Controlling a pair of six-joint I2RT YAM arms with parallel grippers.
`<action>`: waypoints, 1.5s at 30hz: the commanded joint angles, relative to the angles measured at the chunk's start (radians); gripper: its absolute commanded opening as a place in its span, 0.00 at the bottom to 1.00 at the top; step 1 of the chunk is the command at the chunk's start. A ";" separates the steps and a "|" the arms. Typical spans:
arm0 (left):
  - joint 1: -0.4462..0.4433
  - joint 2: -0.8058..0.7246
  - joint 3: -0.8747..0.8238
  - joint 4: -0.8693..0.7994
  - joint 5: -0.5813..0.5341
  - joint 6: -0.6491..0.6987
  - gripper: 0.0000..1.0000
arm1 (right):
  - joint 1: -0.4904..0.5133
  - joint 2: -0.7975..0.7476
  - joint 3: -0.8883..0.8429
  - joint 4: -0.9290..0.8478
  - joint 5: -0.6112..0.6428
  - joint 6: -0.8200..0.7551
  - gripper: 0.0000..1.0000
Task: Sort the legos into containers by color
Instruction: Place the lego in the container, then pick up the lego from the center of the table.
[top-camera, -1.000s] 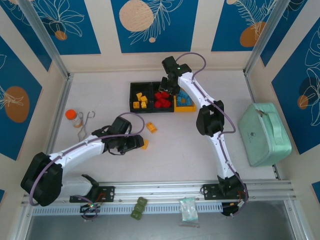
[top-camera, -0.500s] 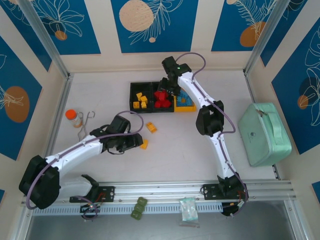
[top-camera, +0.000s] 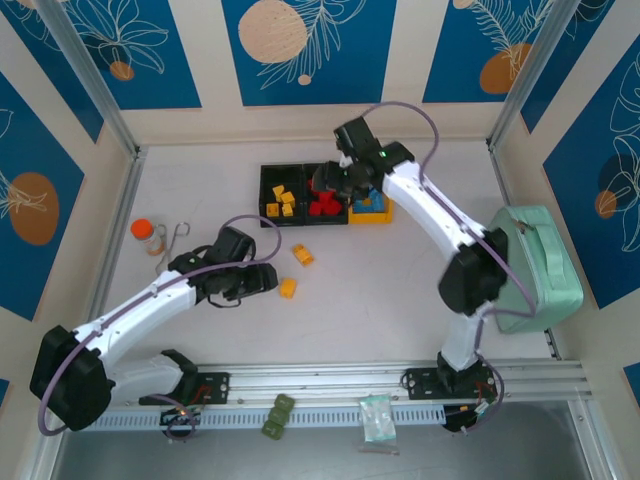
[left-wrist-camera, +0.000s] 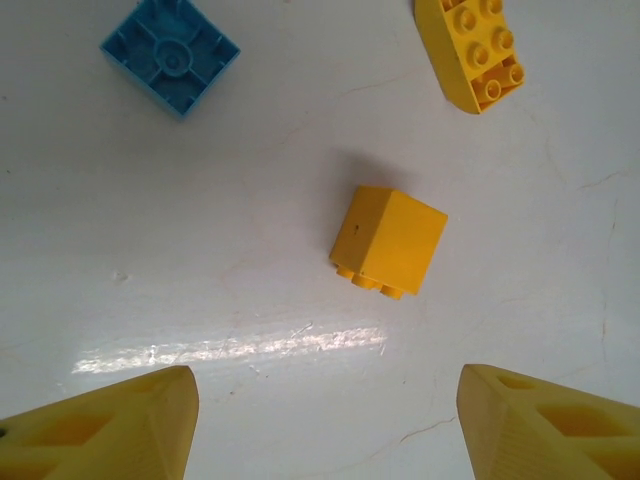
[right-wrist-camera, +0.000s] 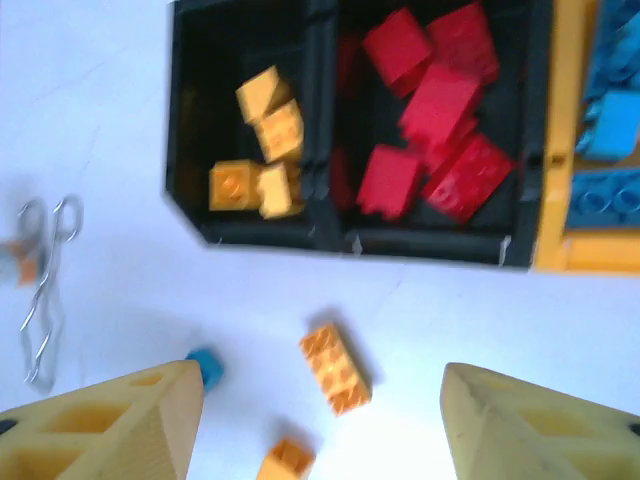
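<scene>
On the rail at the near edge: olive-green blocks (top-camera: 279, 416) and, to their right, a clear packet (top-camera: 377, 418).

Farther in, low over the white desk (top-camera: 400, 300): left gripper (top-camera: 266, 280), jaws standing wide, nothing between them. Through the left wrist camera, yellow fingertips (left-wrist-camera: 120, 420) at the two bottom corners with bare desk between. Beyond them, three loose legos, none touching another:
- square yellow brick (left-wrist-camera: 388, 242), tipped on its side, studs toward the gripper, clear of both fingers
- light blue brick (left-wrist-camera: 170, 54), upside down, farther off to the left
- long yellow brick (left-wrist-camera: 470, 50), studs up, farther off to the right

From above, square yellow brick just beside the left gripper's tip. Long yellow brick a little beyond, toward the containers (top-camera: 305, 222).

Left of that arm: orange-capped bottle (top-camera: 147, 235), upright, with a wire clip (top-camera: 175, 240) just beside it. At the far right: mint-green case (top-camera: 530, 265), standing upright.

Farthest back, the containers joined in a row:
- left black bin (right-wrist-camera: 250, 235), holding yellow bricks (right-wrist-camera: 280, 130)
- middle black bin (right-wrist-camera: 430, 245), holding red bricks (right-wrist-camera: 435, 105)
- yellow bin (right-wrist-camera: 560, 200) on the right, holding blue bricks (right-wrist-camera: 605, 135)

Above the back of the middle bin: right gripper (top-camera: 332, 183), jaws parted wide and empty.
</scene>
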 joint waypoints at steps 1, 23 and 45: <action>0.007 0.050 0.077 -0.080 0.000 0.110 0.67 | -0.007 -0.148 -0.227 0.168 -0.110 -0.015 0.65; -0.167 0.501 0.338 -0.129 -0.144 0.315 0.66 | 0.113 -0.886 -1.057 0.181 -0.383 0.057 0.66; -0.174 0.554 0.412 -0.166 -0.204 0.322 0.27 | 0.150 -0.866 -1.069 0.233 -0.359 0.098 0.65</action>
